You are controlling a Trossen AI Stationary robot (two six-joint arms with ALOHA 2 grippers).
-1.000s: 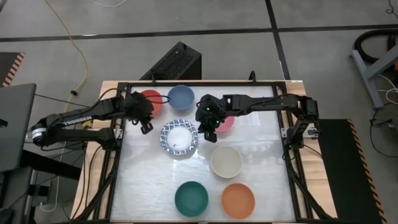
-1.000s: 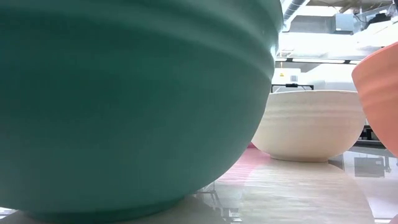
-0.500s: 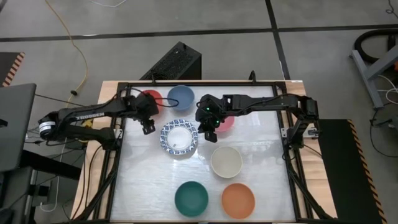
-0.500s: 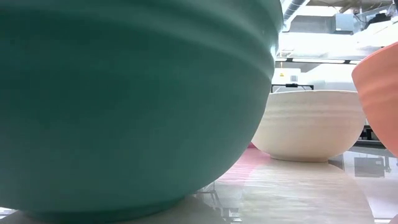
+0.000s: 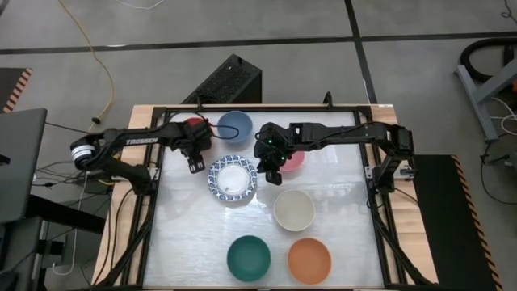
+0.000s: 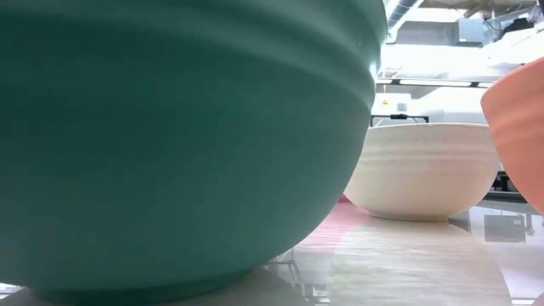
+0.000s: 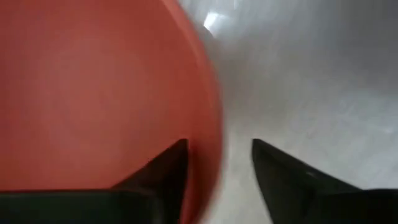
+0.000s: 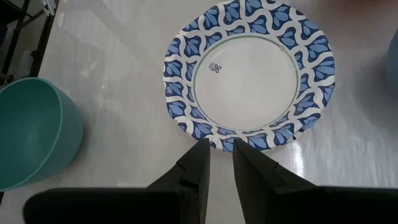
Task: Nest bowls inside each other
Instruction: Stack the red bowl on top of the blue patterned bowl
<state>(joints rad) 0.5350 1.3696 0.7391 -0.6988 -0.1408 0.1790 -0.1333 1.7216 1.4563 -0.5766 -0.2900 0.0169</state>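
My left gripper is open and points steeply down at the red bowl. One finger stands over the bowl's inside and one outside its rim. My right gripper hangs above the table beside the white bowl with a blue-patterned rim. A narrow gap shows between its fingers, with nothing in it. The blue bowl, pink bowl, cream bowl, green bowl and orange bowl rest on their bases. My left gripper straddles the red bowl's rim from above, one finger inside and the other outside. Whether either finger touches the rim I cannot tell. The bowl sits on the table.
A black frame borders the white table top. The pink bowl lies partly under my right arm. In the low view the green bowl fills the foreground, with the cream bowl and the orange bowl behind it.
My left arm has sunk over the red bowl, and its gripper has tipped more steeply downward. The bowls have not moved.
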